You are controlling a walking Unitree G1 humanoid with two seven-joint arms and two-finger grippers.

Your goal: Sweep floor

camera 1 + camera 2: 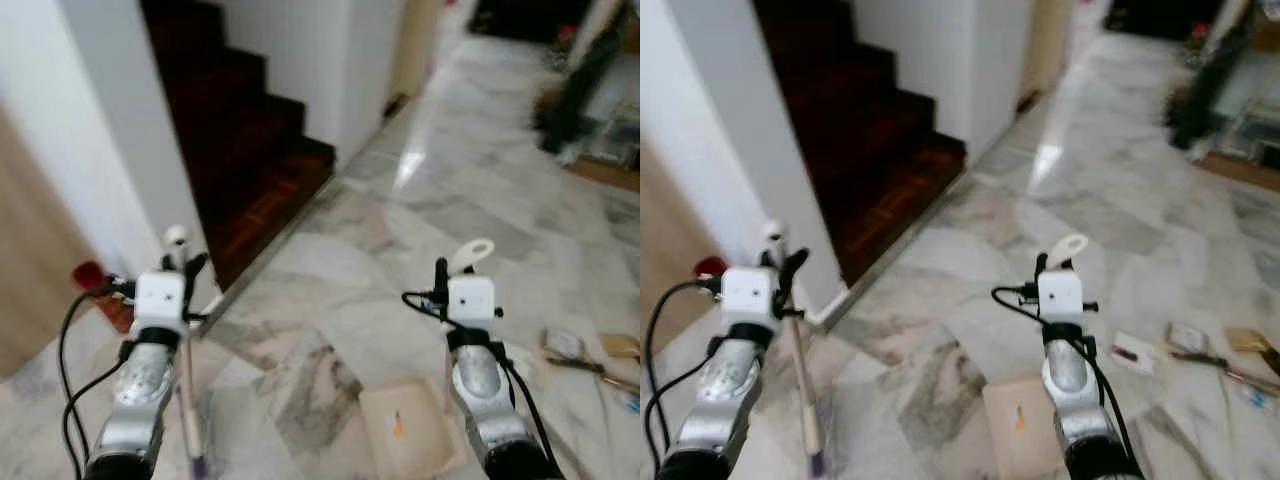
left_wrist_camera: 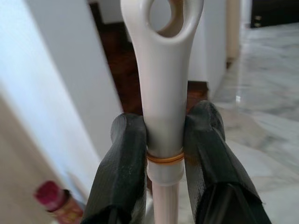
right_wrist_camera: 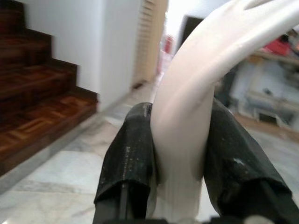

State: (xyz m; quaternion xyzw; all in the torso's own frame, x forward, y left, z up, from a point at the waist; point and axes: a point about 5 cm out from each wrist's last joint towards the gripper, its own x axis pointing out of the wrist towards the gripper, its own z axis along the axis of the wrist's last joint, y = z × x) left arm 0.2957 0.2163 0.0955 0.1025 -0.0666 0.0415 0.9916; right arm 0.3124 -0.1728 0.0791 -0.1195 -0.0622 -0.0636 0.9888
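Note:
My left gripper [image 1: 186, 268] is shut on the white broom handle [image 2: 163, 93], just below its hang hole, with a black finger [image 2: 126, 172] on each side. The broom stick [image 1: 187, 400] runs down past my left arm toward the floor. My right gripper [image 1: 442, 278] is shut on the curved white dustpan handle [image 3: 187, 116], whose loop end [image 1: 472, 252] sticks up above the wrist. The cream dustpan tray [image 1: 410, 425] lies low over the marble floor [image 1: 420, 200] between my arms. Scraps of litter [image 1: 565, 345] lie on the floor to the right.
Dark wooden stairs [image 1: 250, 150] rise ahead on the left beside a white wall [image 1: 120, 150]. A red-capped bottle [image 1: 90, 275] stands by the wall's foot. A wooden panel [image 1: 30, 290] is at the far left. A dark blurred object [image 1: 575, 90] and shelving stand at the far right.

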